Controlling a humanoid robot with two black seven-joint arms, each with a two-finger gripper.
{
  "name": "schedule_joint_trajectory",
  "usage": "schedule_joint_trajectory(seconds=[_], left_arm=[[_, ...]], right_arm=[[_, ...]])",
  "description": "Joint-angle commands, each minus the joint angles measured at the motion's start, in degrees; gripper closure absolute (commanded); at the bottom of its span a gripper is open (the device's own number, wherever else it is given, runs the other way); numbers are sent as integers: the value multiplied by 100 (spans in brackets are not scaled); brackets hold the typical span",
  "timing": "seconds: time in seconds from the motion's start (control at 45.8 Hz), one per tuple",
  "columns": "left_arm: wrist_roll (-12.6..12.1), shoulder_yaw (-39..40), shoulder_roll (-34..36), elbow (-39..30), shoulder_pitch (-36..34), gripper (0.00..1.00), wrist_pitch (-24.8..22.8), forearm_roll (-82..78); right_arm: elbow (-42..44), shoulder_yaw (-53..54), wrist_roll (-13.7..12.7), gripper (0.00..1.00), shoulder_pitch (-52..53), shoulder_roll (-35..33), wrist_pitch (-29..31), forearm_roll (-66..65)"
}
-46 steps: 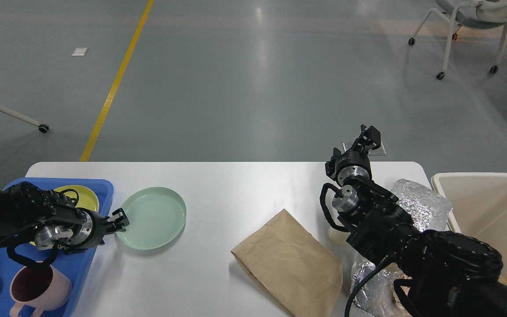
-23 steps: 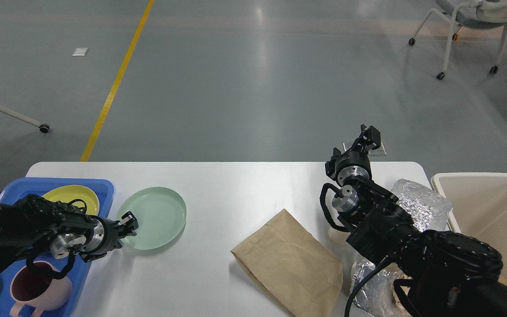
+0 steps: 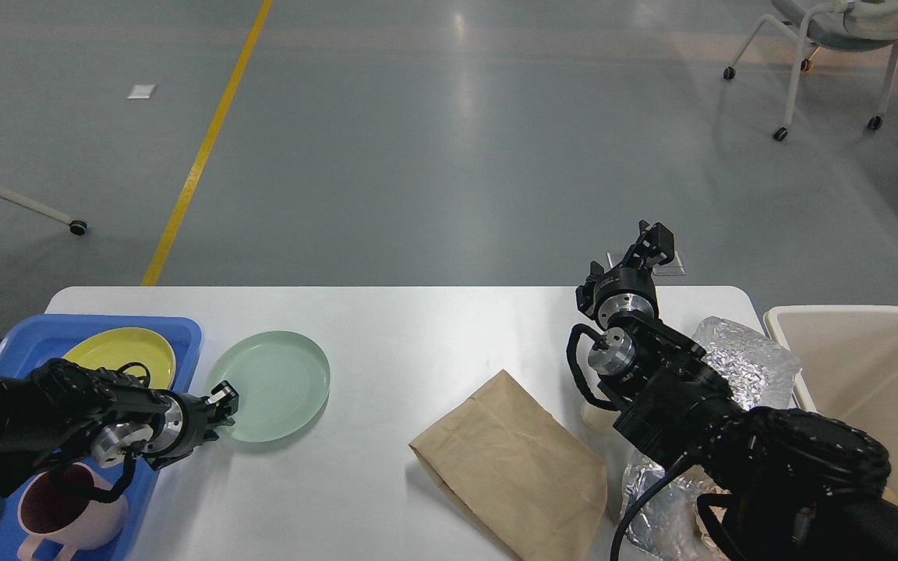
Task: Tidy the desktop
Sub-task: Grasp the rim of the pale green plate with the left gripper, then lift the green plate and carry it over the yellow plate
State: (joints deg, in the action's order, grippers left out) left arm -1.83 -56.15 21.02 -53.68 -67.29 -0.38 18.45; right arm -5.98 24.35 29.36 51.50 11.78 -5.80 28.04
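Three dishes, yellow plate (image 3: pixel 126 350), pink mug (image 3: pixel 67 520) and teal cup, already sat in the blue tray (image 3: pixel 181 331) at the desktop's (image 3: pixel 418 327) left end; beside it, left gripper (image 3: pixel 223 403) pinched the green plate (image 3: pixel 277 383); farther right, paper bag (image 3: pixel 511 460) and foil wrap (image 3: pixel 745 362) remained, right gripper (image 3: pixel 655 241) finger state unclear.

Counter (image 3: pixel 418 327) looks smooth white laminate, semi-gloss w/ soft glare. Green plate (image 3: pixel 273 385) is glossy, prob. plastic or glazed, faint ring texture. Yellow plate (image 3: pixel 121 351) same sheen. Tray (image 3: pixel 176 327) is smooth blue plastic. Pink mug (image 3: pixel 67 518) looks matt. Paper bag (image 3: pixel 511 467) is matt brown kraft, lightly creased. Crinkled wrap (image 3: pixel 745 358) is shiny, foil-like. Bin (image 3: pixel 846 315) is matt beige plastic. My arms are matt black w/ bare brushed-metal joints.
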Motion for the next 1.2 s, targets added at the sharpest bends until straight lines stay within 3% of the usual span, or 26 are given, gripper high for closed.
schedule_joint_trajectory(seconds=[0.0,0.197,0.524,0.677,0.874,1.18], left_arm=[[-2,7,-10,25,5,81,-15,-8],[-2,16,-19,16,-3,99,-50,-17],[-11,16,-28,-37,5,100,-68,-35],[-11,16,16,-177,-135,100,-305,-43],[16,-186,438,-687,-916,100,-1376,-87],[24,-1513,544,-1346,-3157,100,-3582,-825]], right_arm=[[0,0,0,0,0,0,0,0],[0,0,0,0,0,0,0,0],[0,0,0,0,0,0,0,0],[0,0,0,0,0,0,0,0],[0,0,0,0,0,0,0,0],[0,0,0,0,0,0,0,0]])
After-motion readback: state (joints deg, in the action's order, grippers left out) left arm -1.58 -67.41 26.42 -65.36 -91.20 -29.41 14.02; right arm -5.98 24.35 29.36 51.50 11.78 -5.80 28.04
